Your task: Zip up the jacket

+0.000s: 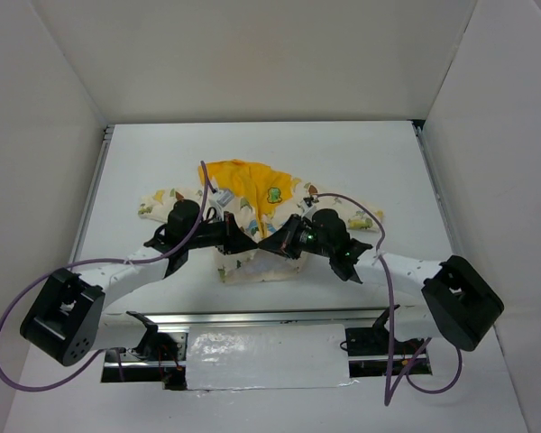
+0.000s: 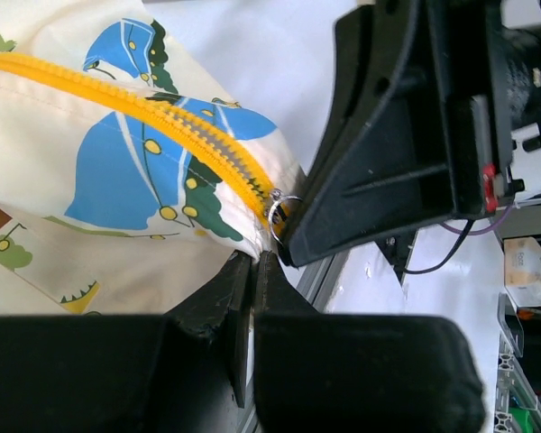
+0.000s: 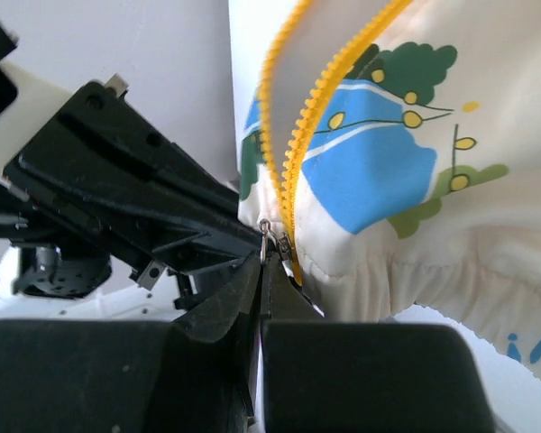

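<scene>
The jacket (image 1: 252,203) lies rumpled in the middle of the table, cream with blue and green prints, its yellow hood (image 1: 242,176) toward the back. Its yellow zipper (image 2: 153,113) is joined only at the bottom; the two rows of teeth (image 3: 293,135) part higher up. My left gripper (image 2: 254,257) is shut on the jacket's bottom hem right beside the zipper's end. My right gripper (image 3: 263,262) is shut on the small metal zipper pull (image 3: 265,230) at the slider (image 3: 285,245). In the top view both grippers (image 1: 239,239) (image 1: 281,242) meet tip to tip at the hem.
A metal rail (image 1: 252,317) and a wide white panel (image 1: 266,356) run along the near table edge between the arm bases. White walls close in the table at left, right and back. Purple cables (image 1: 383,271) loop off both arms.
</scene>
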You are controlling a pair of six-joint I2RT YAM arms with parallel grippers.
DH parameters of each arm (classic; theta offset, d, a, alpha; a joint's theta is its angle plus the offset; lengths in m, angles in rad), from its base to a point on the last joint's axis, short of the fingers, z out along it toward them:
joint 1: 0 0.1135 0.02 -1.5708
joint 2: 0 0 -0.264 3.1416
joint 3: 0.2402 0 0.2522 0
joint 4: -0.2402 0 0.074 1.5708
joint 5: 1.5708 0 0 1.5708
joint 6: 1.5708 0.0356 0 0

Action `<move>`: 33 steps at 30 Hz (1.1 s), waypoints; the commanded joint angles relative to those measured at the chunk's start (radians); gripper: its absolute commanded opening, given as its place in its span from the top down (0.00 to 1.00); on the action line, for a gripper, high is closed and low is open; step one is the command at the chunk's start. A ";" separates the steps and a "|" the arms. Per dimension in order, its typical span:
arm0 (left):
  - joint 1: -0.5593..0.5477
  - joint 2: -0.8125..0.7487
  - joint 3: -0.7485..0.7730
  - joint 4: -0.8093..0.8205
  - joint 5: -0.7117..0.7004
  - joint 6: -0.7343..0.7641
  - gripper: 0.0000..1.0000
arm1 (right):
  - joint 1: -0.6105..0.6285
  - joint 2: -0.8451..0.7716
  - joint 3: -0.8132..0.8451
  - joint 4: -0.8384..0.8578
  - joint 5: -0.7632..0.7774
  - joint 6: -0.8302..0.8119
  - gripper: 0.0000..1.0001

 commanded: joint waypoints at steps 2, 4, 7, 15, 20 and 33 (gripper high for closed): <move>-0.019 -0.028 -0.021 0.037 0.047 0.042 1.00 | -0.059 0.038 0.070 0.003 -0.135 0.120 1.00; -0.021 -0.028 -0.026 0.035 0.044 0.044 1.00 | -0.084 0.064 0.073 0.050 -0.203 0.154 1.00; -0.022 -0.023 -0.030 0.041 0.050 0.045 1.00 | -0.098 0.084 0.087 0.049 -0.241 0.186 1.00; -0.031 -0.015 -0.026 0.049 0.056 0.045 1.00 | -0.104 0.069 0.150 -0.149 -0.166 0.195 1.00; -0.047 0.006 -0.015 0.044 0.055 0.047 1.00 | -0.134 0.063 0.118 -0.017 -0.165 0.222 1.00; -0.071 -0.005 -0.021 0.009 0.026 0.056 1.00 | -0.217 0.155 0.217 0.034 -0.122 0.177 1.00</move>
